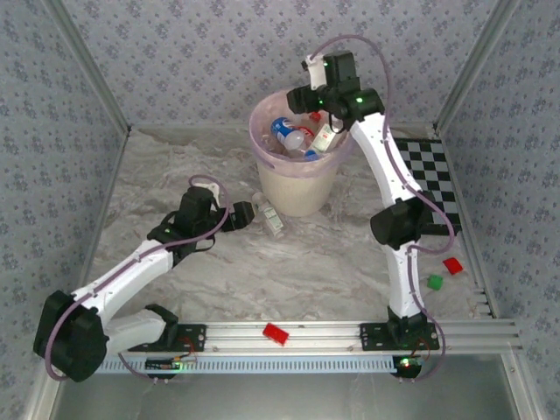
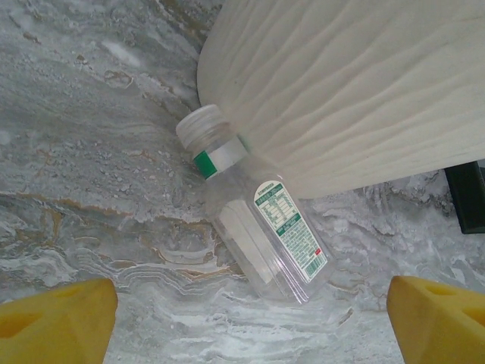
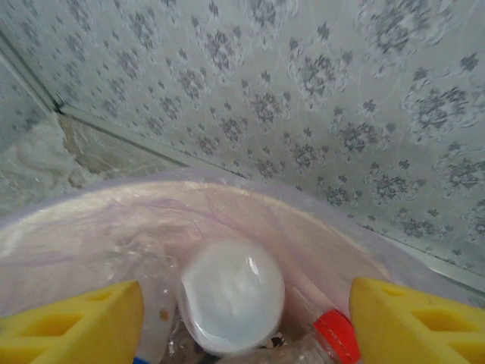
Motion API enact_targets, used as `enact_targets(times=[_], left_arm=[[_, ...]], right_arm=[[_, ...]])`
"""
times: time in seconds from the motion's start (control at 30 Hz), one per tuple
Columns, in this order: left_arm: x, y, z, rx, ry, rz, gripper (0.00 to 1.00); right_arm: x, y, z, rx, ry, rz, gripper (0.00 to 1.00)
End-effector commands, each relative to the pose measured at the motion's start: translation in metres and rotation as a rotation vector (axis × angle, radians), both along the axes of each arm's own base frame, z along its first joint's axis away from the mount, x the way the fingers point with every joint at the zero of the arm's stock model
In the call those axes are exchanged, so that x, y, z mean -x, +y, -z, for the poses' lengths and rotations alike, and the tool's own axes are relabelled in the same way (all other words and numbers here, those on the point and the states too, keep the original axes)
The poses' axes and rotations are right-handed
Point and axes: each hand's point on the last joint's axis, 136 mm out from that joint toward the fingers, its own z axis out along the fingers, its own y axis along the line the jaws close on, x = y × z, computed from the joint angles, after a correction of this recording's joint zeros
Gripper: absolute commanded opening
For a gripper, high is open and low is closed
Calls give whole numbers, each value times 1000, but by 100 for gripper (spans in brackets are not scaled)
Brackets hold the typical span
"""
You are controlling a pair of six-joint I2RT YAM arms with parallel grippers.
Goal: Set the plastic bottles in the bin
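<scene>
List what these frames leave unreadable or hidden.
- Top external: how many bottles lie in the bin; they overlap, and the right gripper overhangs some.
- Left wrist: label print on the lying bottle is too small; the bin's rim is cut off by the top edge.
- Right wrist: the red-capped bottle is cut off by the bottom edge.
</scene>
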Motion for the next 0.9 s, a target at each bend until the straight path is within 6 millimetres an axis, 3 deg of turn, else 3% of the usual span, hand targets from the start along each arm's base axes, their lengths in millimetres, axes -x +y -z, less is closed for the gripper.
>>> enact_targets(times=[0.0, 0.1, 0.23, 0.47, 0.63, 0.77, 0.87], left_arm=[[-13, -11, -25, 80, -37, -8, 92], [-15, -18, -18, 105, -14, -14, 92], [-13, -33, -3, 120, 29, -3, 92], [-7, -60, 27, 130, 144, -6, 92], [-5, -71, 48, 126, 198, -5, 92], [-8, -83, 61, 132, 234, 12, 95], [-11, -91, 72, 136, 246, 18, 95]], right_arm=[[28, -13, -59, -68, -79, -19, 75], [28, -16, -60, -74, -82, -11, 71], [23, -16, -46, -85, -37, -8, 62], [43, -20, -48, -94, -26, -27, 64], [72, -47, -49, -87, -37, 10, 73], [99, -83, -46, -91, -42, 64, 83], [115, -112, -46, -102, -54, 116, 83]])
